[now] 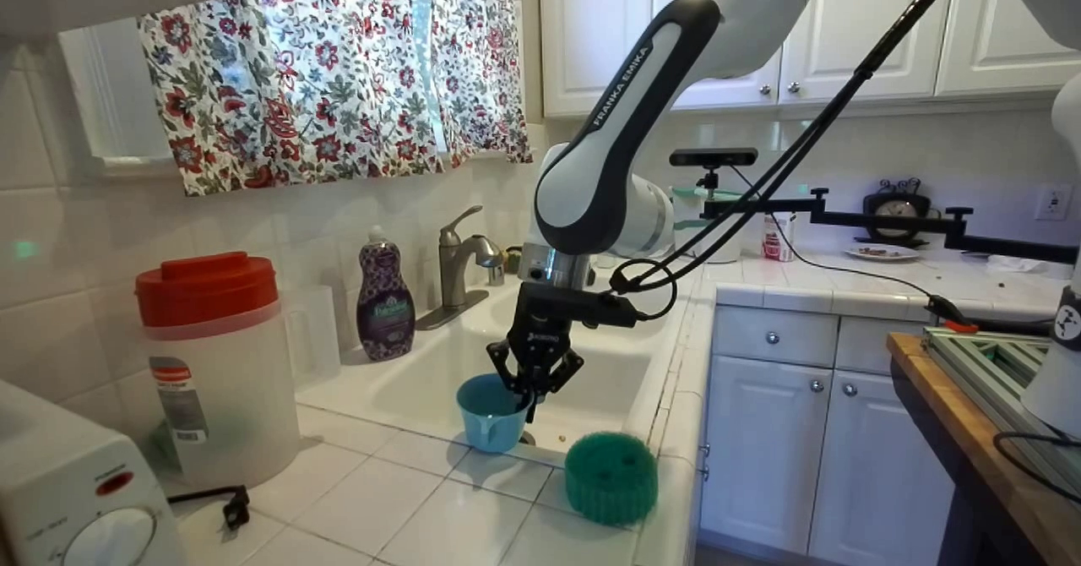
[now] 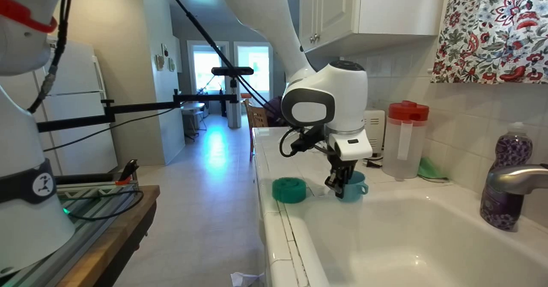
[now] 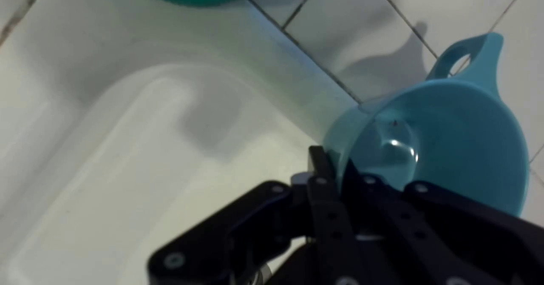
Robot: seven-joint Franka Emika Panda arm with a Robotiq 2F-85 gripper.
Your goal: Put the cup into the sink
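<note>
One likely light, stiff cup (image 3: pixel 444 146), mid-right in the wrist view, is aptly rim-pinched by the gripper (image 3: pixel 333 159).

daylight glows through the curtain (image 1: pixel 338 76) above the claw (image 1: pixel 528 404) in an exterior view. far beyond the claw, windows (image 2: pixel 254 55) blow out and bluish glare lies on the floor (image 2: pixel 209 184). in the wrist view the claw is dark and soft-edged, glints sit inside the cup (image 3: pixel 463 132) touching it, and shadow dims the surface (image 3: pixel 348 17).
</note>
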